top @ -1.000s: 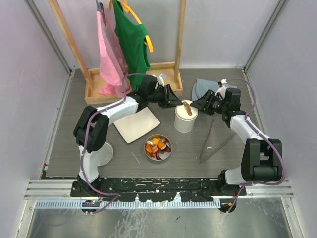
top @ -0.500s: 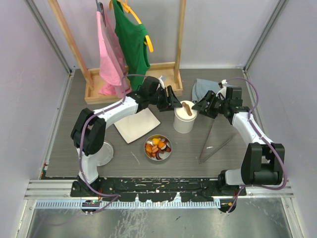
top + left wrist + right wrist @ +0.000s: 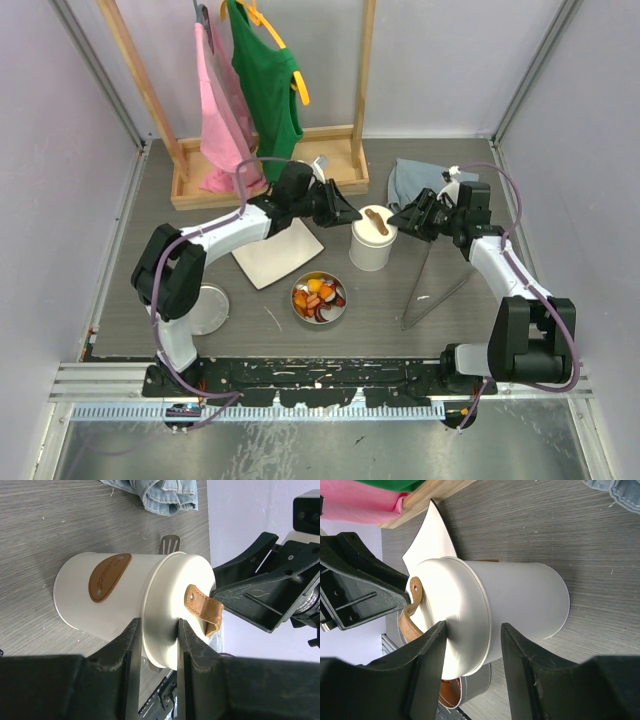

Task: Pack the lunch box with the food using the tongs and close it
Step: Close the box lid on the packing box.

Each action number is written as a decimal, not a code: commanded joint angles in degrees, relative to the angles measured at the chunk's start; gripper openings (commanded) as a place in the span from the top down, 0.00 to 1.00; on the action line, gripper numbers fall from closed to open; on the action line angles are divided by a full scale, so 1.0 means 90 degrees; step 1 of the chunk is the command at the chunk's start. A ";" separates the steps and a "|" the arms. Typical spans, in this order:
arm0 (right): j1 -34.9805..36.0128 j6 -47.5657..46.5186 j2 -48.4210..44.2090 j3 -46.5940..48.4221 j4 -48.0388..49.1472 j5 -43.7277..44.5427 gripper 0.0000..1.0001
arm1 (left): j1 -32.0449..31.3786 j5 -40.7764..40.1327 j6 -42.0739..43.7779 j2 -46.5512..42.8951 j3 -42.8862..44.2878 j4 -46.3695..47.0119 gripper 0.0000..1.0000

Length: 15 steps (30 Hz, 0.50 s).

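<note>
From the top camera, your left gripper (image 3: 346, 212) and right gripper (image 3: 405, 219) face each other. The white canister (image 3: 372, 252) stands right between them with its canister lid (image 3: 373, 222) on. The food (image 3: 318, 295) sits heaped in the steel dish (image 3: 345, 300), back toward the bases from both grippers. The white square plate (image 3: 270, 255), under your left forearm, looks bare, but I judge the loading still to be done. The dish is uncovered: the flat disc lid (image 3: 205, 308) lies well behind the left gripper, near that arm's base. The tongs (image 3: 419, 285) lie on the table just base-side of the right gripper, held by neither. What remains is opening the canister, packing the food with the tongs, then closing it. A denim cloth (image 3: 405, 178) lies just beyond the right gripper, and garments (image 3: 265, 90) hang well beyond the left. Neither blocks you.

In the left wrist view, your jaws are narrow and straddle the rim of the canister lid. You cannot tell from here whether they pinch it. The leather strap (image 3: 205, 611) on the lid lies just past the jaws. The right gripper's black body is close behind it and is the thing most likely to get in your way.

In the right wrist view, your jaws stand partly apart, with the lid rim and upper wall showing between them. They are closed on nothing that shows. The left gripper crowds the far side of the lid.
</note>
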 commanded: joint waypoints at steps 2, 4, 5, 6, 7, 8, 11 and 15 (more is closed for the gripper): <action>0.0002 -0.0256 0.0129 -0.0766 -0.0773 0.0719 0.51 | -0.0418 -0.0215 0.0212 0.0452 -0.0790 -0.0838 0.88; 0.0002 -0.0210 0.0080 -0.0836 -0.0737 0.0757 0.51 | -0.0449 -0.0239 0.0174 0.0507 -0.0892 -0.0736 0.89; 0.0002 -0.0180 0.0046 -0.0849 -0.0733 0.0815 0.51 | -0.0460 -0.0279 0.0160 0.0520 -0.0954 -0.0656 0.90; 0.0004 -0.0146 -0.0003 -0.0865 -0.0737 0.0871 0.51 | -0.0467 -0.0318 0.0122 0.0515 -0.1031 -0.0596 0.90; 0.0003 -0.0126 -0.0053 -0.0886 -0.0731 0.0927 0.50 | -0.0464 -0.0350 0.0107 0.0505 -0.1095 -0.0539 0.90; 0.0002 -0.0107 -0.0099 -0.0900 -0.0724 0.0963 0.49 | -0.0468 -0.0365 0.0087 0.0490 -0.1146 -0.0485 0.89; 0.0002 -0.0058 -0.0193 -0.0950 -0.0708 0.1043 0.46 | -0.0463 -0.0293 0.0029 0.0459 -0.1160 -0.0442 0.76; 0.0002 -0.0197 -0.0293 -0.0704 -0.0865 0.1057 0.42 | -0.0456 -0.0291 0.0124 0.0190 -0.0979 -0.0606 0.53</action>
